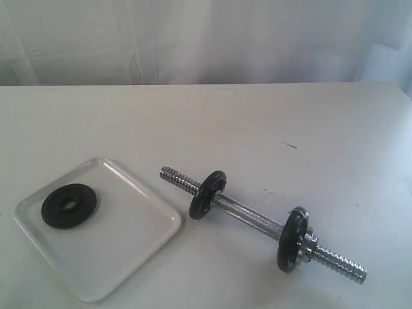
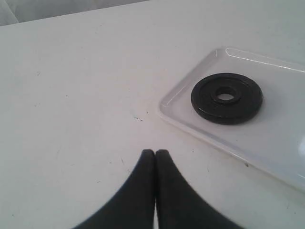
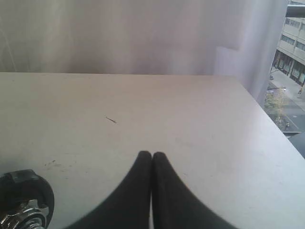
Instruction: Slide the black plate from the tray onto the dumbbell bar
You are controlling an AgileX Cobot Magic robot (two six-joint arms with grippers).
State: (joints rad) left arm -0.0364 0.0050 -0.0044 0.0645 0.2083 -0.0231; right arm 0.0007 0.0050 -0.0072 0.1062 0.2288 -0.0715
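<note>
Left wrist view: jaws pressed together near the tray (image 2: 269, 136).

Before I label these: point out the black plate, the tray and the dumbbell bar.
black plate (image 1: 87, 205): exterior view, flat ring face.
tray (image 1: 122, 244): exterior view, bare floor.
dumbbell bar (image 1: 248, 210): exterior view, knurled middle.

Bright, diffuse light; table (image 1: 270, 122) washed out; shadows soft; sheen on tray (image 2: 214, 143) rim; wrist-view foregrounds blurred.

low tray (image 1: 145, 192) rim around black plate (image 1: 69, 205), open table (image 1: 257, 129) around dumbbell bar (image 1: 248, 211)
</note>
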